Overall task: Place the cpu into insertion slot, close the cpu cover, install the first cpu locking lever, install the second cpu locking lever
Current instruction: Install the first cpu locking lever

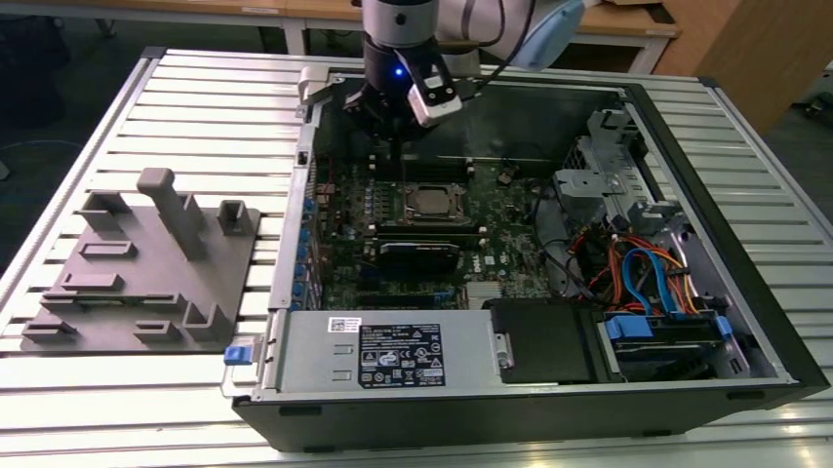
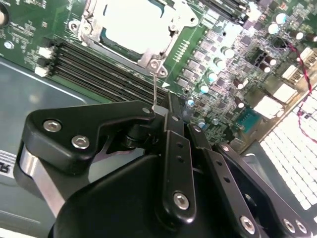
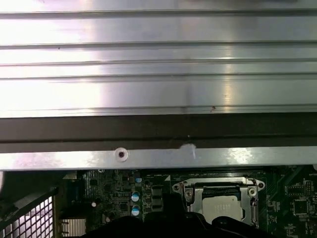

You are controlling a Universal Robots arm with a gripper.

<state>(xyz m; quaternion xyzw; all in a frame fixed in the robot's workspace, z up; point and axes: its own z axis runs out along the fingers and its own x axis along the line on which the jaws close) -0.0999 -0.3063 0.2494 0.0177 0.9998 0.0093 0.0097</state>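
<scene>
Step in hand, as I judge it: seating a locking lever.

- The cpu (image 2: 132, 26) lies flat in the insertion slot (image 1: 434, 216) on the green circuit board (image 2: 29, 20), inside the open computer case (image 1: 729, 244) on the worktop (image 1: 195, 88).
- The cpu cover (image 2: 124, 51) looks folded down. Its metal frame rings the bright chip top, which shows through the middle.
- The end effector (image 2: 159, 110) hangs over the board beside the socket, on the side toward the case's far wall in the exterior view.
- In the second wrist view its fingers appear pressed together, pinching the free end of a thin wire locking lever (image 2: 155, 84). The wire runs up to the socket's near corner.
- Which of the two levers this is, I cannot tell.

Notes on doing it well:
- Grip is right at the wire's tip, so slip is likely. Keep the pinch square to the wire.
- Swing about the hinge at the socket corner rather than pulling straight, or the wire may bend.
- Stay clear of the memory slots (image 2: 99, 69) just beside the path.
- The catch tab is not resolvable here.
</scene>
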